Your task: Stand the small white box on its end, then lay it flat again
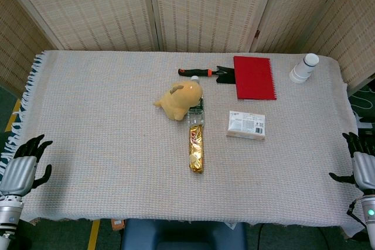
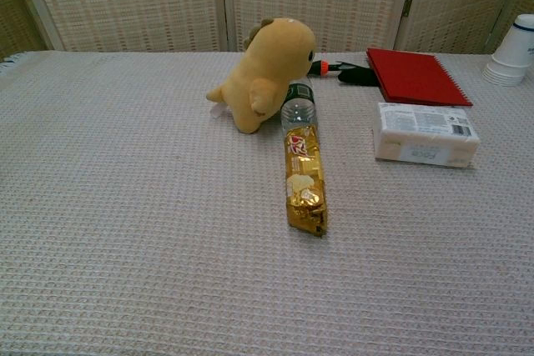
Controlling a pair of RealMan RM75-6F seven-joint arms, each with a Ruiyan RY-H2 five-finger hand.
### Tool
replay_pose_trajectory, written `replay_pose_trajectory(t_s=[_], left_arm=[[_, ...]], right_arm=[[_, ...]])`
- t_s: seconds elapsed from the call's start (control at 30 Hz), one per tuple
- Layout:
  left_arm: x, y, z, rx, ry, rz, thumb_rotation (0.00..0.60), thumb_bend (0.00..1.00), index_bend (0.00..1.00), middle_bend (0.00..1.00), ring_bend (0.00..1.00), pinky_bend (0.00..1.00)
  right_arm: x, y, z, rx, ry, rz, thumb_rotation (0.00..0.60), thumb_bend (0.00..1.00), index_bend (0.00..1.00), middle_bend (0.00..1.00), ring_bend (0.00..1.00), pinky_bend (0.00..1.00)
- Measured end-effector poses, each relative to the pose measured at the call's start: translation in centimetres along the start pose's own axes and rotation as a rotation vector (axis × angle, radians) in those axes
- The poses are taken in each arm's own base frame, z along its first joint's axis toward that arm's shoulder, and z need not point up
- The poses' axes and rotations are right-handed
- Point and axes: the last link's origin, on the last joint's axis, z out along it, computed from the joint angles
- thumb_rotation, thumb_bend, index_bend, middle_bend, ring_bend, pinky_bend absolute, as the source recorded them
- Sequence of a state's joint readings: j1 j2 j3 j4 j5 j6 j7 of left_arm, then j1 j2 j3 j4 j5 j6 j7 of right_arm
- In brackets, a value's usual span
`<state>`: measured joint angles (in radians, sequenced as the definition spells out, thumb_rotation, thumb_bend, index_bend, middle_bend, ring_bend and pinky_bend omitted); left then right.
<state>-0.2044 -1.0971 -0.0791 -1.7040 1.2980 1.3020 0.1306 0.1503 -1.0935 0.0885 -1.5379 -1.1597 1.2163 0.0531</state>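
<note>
Still flat: box lies untouched, both hands at the edges

Now the box point(image 1: 246, 125) lies flat on the worktop point(image 1: 99, 115), right of the gold packet point(image 1: 195, 148) and below the red notebook point(image 1: 254, 77). A plush toy point(image 1: 180, 99) sits just above the packet. The left hand point(image 1: 22, 165) and right hand point(image 1: 358, 162) hang at the worktop's near corners, fingers apart, holding nothing, well apart from the box.

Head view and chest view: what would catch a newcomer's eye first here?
The yellow plush toy at mid-table, with a gold snack packet lying lengthwise just in front of it. To their right the small white box lies flat, and behind it sits a red notebook.
</note>
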Motion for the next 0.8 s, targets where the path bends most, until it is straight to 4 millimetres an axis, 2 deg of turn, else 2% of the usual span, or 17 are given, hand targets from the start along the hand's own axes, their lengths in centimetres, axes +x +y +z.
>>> replay_pose_trajectory(t_s=[0.33, 0.5, 0.63, 0.8], left_arm=[[0.2, 0.6, -0.2, -0.017, 0.019, -0.006, 0.6, 0.49, 0.16, 0.0, 0.0, 0.1], [0.4, 0.6, -0.5, -0.028, 0.016, -0.016, 0.6, 0.49, 0.16, 0.0, 0.0, 0.1], [0.6, 0.8, -0.7, -0.044, 0.016, -0.028, 0.6, 0.49, 0.16, 0.0, 0.0, 0.1], [1.0, 0.9, -1.1, -0.065, 0.026, -0.04, 0.6, 0.49, 0.16, 0.0, 0.0, 0.1]], right_arm=[[0.3, 0.3, -0.4, -0.017, -0.021, 0.003, 0.6, 0.0, 0.0, 0.0, 0.0, 0.0], [0.4, -1.1, 0.4, 0.027, -0.018, 0.008, 0.6, 0.0, 0.0, 0.0, 0.0, 0.0], [0.7, -3.9, 2.4, 0.101, -0.038, 0.012, 0.6, 0.0, 0.0, 0.0, 0.0, 0.0], [1.1, -10.4, 6.2, 0.236, -0.063, -0.011, 0.6, 0.0, 0.0, 0.0, 0.0, 0.0]])
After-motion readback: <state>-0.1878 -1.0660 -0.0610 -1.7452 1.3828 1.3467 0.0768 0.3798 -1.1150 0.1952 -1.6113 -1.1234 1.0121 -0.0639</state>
